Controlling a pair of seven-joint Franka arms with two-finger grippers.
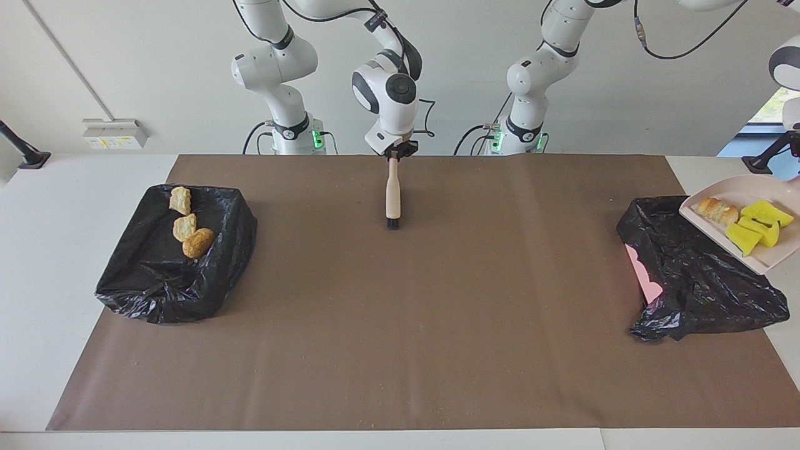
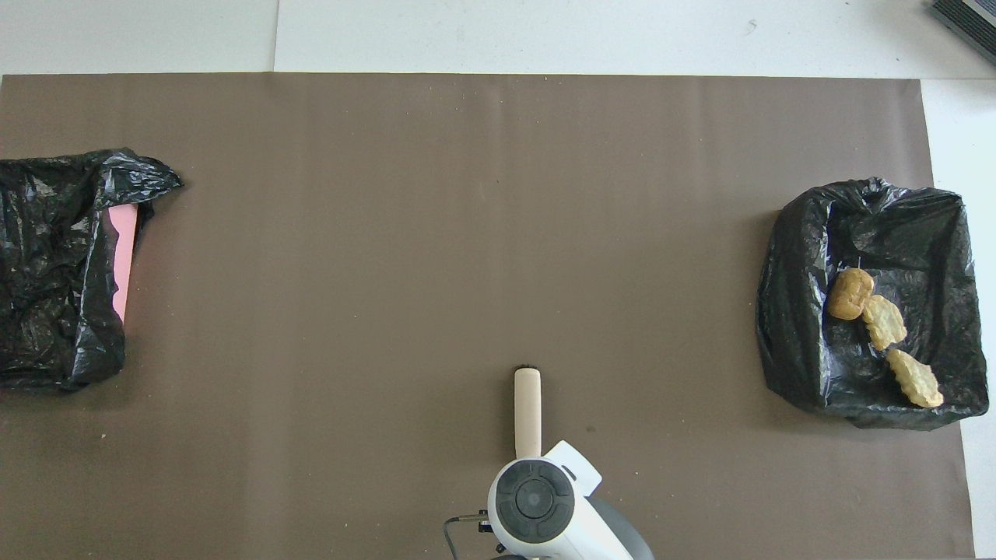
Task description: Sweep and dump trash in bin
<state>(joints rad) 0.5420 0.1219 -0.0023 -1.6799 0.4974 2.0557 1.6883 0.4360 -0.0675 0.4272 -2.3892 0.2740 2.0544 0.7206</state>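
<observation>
My right gripper (image 1: pixel 395 152) is shut on the top of the beige-handled brush (image 1: pixel 392 194), which is held nearly flat over the mat's middle on the robots' side, black bristles at or just above the mat. The brush also shows in the overhead view (image 2: pixel 527 408). My left gripper (image 1: pixel 790 153), at the picture's edge, holds the pale pink dustpan (image 1: pixel 706 228) tilted over the black-bagged bin (image 1: pixel 694 275) at the left arm's end. On the dustpan lie a golden-brown bread chunk (image 1: pixel 717 209) and yellow sponge scraps (image 1: pixel 759 225).
A second black-bagged bin (image 1: pixel 162 275) stands at the right arm's end, with three bread chunks (image 1: pixel 187 226) in it; it also shows in the overhead view (image 2: pixel 864 233). The left-end bin's pink wall (image 2: pixel 123 257) shows under its bag. A brown mat (image 1: pixel 400 325) covers the table.
</observation>
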